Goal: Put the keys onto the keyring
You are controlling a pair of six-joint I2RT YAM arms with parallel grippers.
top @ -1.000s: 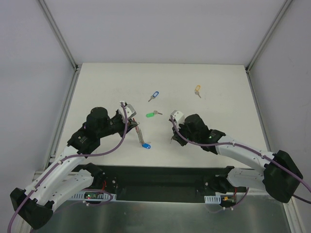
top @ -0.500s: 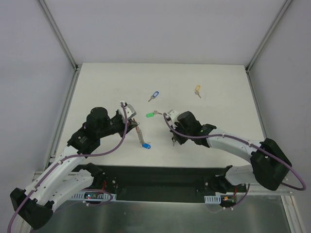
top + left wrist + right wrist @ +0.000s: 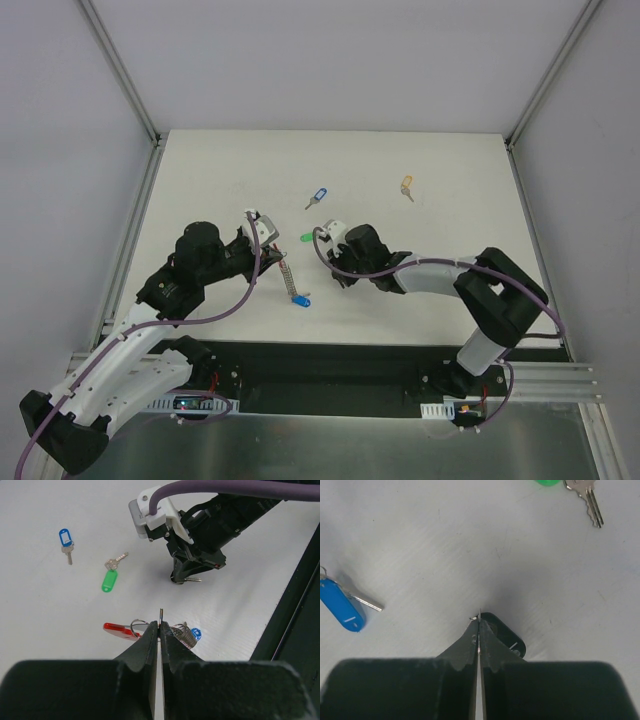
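A matte white table [image 3: 450, 170] carries small silver metal keys with oblong plastic tags. The black-tagged key [image 3: 504, 636] sits right beneath the right fingers [image 3: 465, 650]. The green-tagged key [image 3: 587, 497] lies ahead to their left, and a blue-tagged key [image 3: 342, 605] lies to their left. Ahead-right of the left fingers [image 3: 145, 650] lies a second blue-tagged key [image 3: 65, 539], and the red-and-grey loop keyring [image 3: 117, 629] rests at their tips. The yellow-tagged key [image 3: 406, 186] lies well beyond both.

Room was left on the far table [image 3: 240, 160]; nearer, passage was narrowed by the green key [image 3: 307, 238], keyring [image 3: 288, 282] and right arm [image 3: 430, 272].
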